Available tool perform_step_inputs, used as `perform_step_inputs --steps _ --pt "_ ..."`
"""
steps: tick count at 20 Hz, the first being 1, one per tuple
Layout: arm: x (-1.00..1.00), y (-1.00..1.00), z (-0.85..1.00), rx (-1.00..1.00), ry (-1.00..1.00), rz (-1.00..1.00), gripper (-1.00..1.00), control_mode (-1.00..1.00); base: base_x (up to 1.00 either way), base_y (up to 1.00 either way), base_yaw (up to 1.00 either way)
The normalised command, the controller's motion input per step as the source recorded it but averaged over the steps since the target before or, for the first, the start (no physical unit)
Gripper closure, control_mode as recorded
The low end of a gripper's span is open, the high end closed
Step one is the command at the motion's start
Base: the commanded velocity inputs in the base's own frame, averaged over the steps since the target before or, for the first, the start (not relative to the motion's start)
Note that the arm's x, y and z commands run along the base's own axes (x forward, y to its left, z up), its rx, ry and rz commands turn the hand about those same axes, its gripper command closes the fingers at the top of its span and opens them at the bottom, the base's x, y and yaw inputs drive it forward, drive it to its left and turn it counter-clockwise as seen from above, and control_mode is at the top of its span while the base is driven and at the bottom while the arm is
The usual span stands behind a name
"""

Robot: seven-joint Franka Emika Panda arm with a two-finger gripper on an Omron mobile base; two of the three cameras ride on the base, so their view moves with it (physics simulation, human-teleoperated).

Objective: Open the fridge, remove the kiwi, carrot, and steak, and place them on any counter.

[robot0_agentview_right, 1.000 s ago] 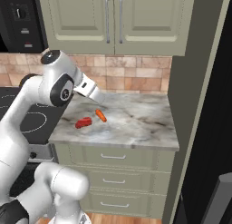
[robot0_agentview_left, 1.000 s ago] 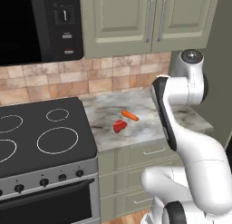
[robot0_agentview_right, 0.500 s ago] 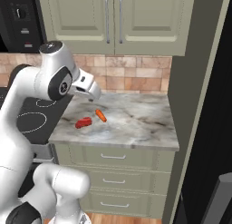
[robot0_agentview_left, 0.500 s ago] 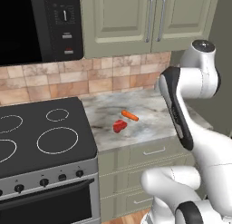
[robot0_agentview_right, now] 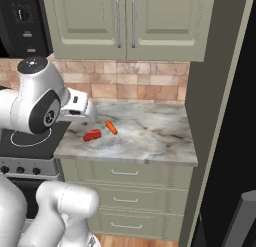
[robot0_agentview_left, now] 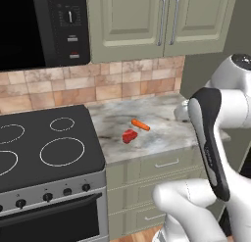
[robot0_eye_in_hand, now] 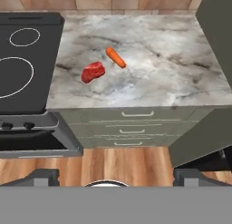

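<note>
A red steak [robot0_eye_in_hand: 93,72] and an orange carrot [robot0_eye_in_hand: 116,57] lie close together on the marbled counter [robot0_eye_in_hand: 167,69], near the stovetop. The left base view shows the same carrot [robot0_agentview_left: 140,124] and steak [robot0_agentview_left: 129,135], and so does the right base view, with the carrot [robot0_agentview_right: 111,127] behind the steak [robot0_agentview_right: 91,136]. My gripper [robot0_eye_in_hand: 116,177] hovers high over the floor in front of the counter, open and empty. My hand [robot0_agentview_right: 80,107] is in front of the two items. The black fridge [robot0_agentview_right: 235,141] stands at the far right. The kiwi is out of view.
A black stovetop [robot0_agentview_left: 44,148] adjoins the counter on its left, with the oven front below. Sage-green drawers [robot0_eye_in_hand: 131,128] sit under the counter, wall cabinets [robot0_agentview_right: 125,21] above it and a black microwave [robot0_agentview_left: 39,25] over the stove. A tall cabinet panel [robot0_agentview_right: 215,91] separates counter and fridge.
The arm's elbow has swung back and sideways, away from the counter, with the hand shifting slightly. Steak and carrot lie where they were. The jaws stay open.
</note>
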Motion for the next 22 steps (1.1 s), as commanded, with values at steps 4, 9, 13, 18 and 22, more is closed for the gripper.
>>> perform_step_inputs --steps 4,9,13,18,22 --pt "-0.81 0.0 0.04 -0.05 0.0 0.14 -1.0 -1.0 0.0 0.0 0.0" --pt "-0.75 0.0 0.0 -0.05 0.01 0.14 -1.0 -1.0 0.0 0.0 0.0" --pt "0.0 0.0 0.0 0.0 0.0 0.0 -1.0 1.0 -0.55 -0.06 0.1" --pt "0.0 0.0 0.0 0.0 0.0 0.0 -1.0 1.0 -0.86 -0.34 0.04" --pt "0.0 0.0 0.0 0.0 0.0 0.0 -1.0 1.0 -0.52 -0.64 0.0"
